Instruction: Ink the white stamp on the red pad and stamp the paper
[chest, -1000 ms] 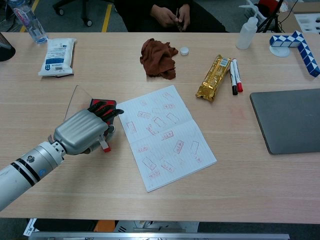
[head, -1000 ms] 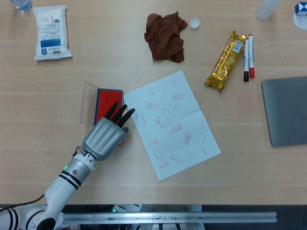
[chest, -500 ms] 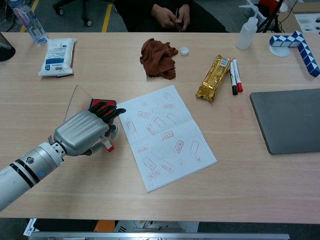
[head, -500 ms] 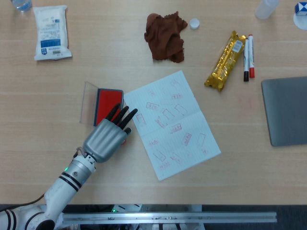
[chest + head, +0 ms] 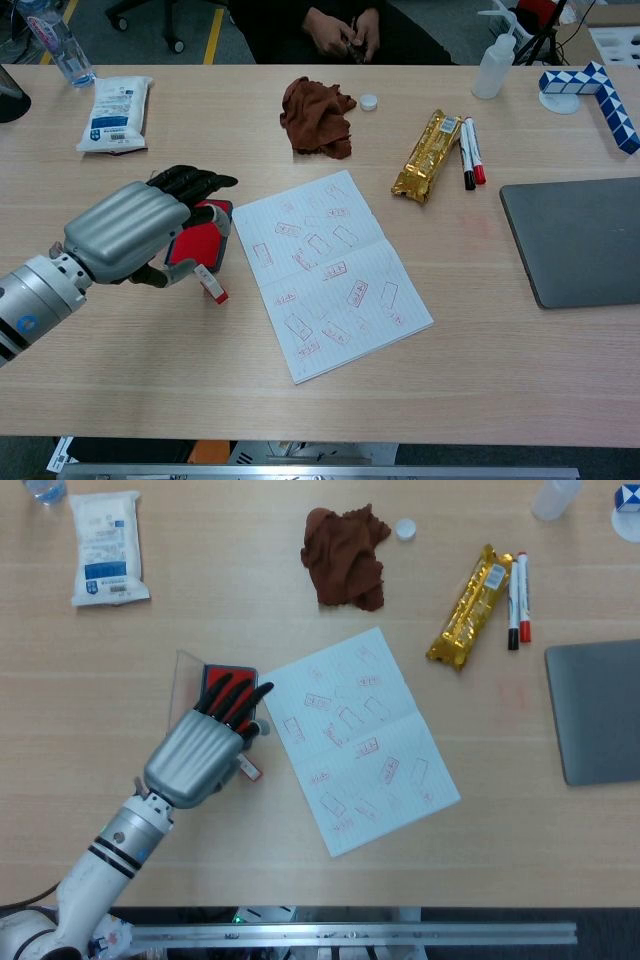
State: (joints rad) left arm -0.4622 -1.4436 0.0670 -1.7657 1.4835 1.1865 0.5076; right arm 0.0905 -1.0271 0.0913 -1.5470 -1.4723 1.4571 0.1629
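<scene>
Lower frame: bare table [image 5: 480, 380], open passage. Centre: paper [image 5: 330, 270] lying flat. Upper centre: brown cloth [image 5: 317, 115], gold packet [image 5: 427, 155], markers [image 5: 469, 150]. Right edge: grey laptop [image 5: 578, 240].

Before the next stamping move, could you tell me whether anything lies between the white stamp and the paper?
Nothing visible does. The white stamp stands on the table by the red pad's near corner, below the left robot hand, and only bare tabletop separates it from the paper.

My left hand [image 5: 128, 228] has a ribbed silver-grey back. Its fingers [image 5: 190, 180] are black. My white forearm [image 5: 105, 855] carries black rings.
</scene>
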